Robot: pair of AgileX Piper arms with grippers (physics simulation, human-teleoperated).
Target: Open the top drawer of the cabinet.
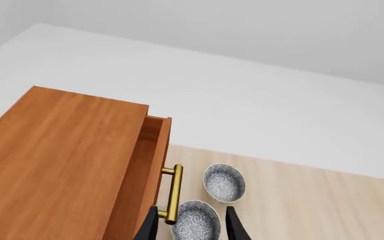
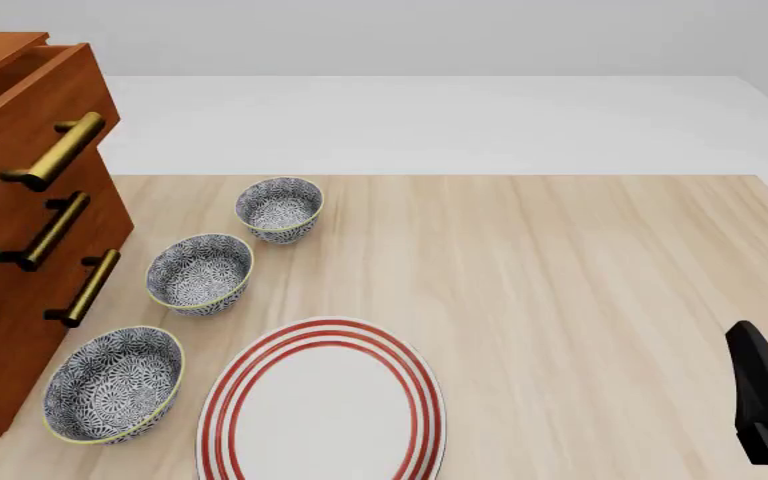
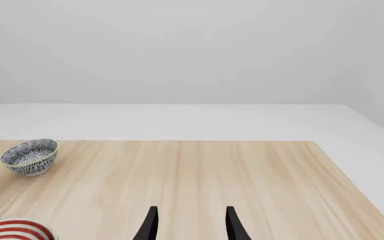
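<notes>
Left claw (image 1: pixel 191 220) is hanging released above the cabinet (image 1: pixel 58 160), fingers clear of the top drawer's (image 1: pixel 153 150) handle (image 1: pixel 172 192), whose long axis runs away from me, while my right claw (image 3: pixel 190 222) is idling open far off.

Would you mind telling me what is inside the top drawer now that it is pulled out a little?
The top drawer of the cabinet stands slightly open; only a narrow strip of its wooden inner wall shows. Any contents cannot be seen, because the cabinet's top covers the rest.
</notes>
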